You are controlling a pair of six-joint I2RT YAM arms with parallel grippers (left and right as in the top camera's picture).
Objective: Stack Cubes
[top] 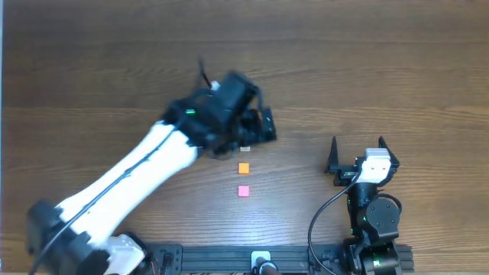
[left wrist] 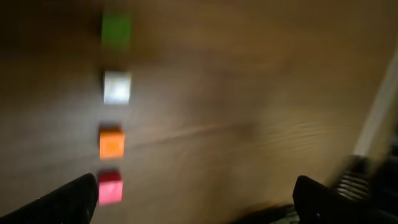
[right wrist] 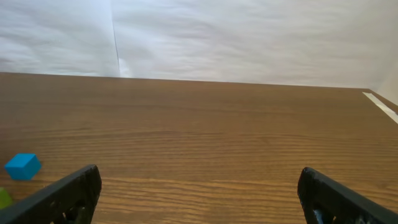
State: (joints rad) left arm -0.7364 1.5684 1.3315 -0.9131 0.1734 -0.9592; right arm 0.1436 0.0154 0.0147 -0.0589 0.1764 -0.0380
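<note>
Wooden table [top: 382, 61] | left tool [left wrist: 196, 191] wide — pink cube [left wrist: 110, 188] near one finger [left wrist: 71, 199] | right tool [right wrist: 199, 177] wide

The top camera looks straight down on the table [top: 397, 69] from high above, taking in the whole work area. The left wrist camera hangs above the table, tilted down — its orange cube [left wrist: 112, 142] and pink cube [left wrist: 110, 188] show from above too. The right wrist camera sits low, facing level across the wood to a white wall [right wrist: 249, 37].
</note>
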